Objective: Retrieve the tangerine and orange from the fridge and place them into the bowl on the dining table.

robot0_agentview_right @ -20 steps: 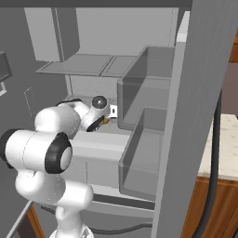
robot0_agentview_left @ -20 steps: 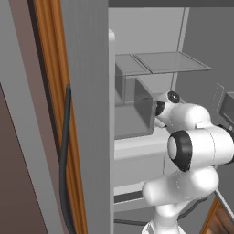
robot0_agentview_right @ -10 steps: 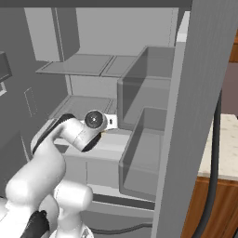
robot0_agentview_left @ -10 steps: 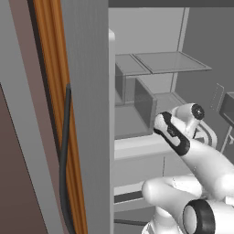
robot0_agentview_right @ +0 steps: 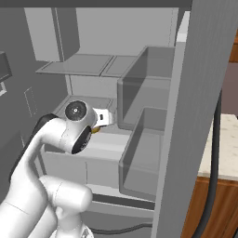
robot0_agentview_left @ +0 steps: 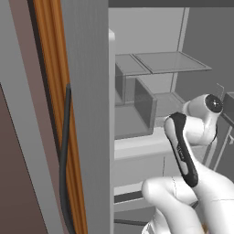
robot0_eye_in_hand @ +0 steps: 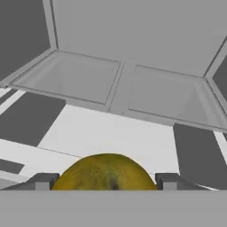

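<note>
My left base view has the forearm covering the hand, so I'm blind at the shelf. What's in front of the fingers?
Observer: In the hand view, a yellow-orange fruit sits between the fingers of the gripper, one on each side.
Operator: Is it gripped?
Observer: I cannot tell. The fingers stand wide and close to its sides, but contact isn't clear.
Operator: Where is that inside the fridge?
Observer: The right base view puts it over the white ledge, left of the grey bins.
</note>
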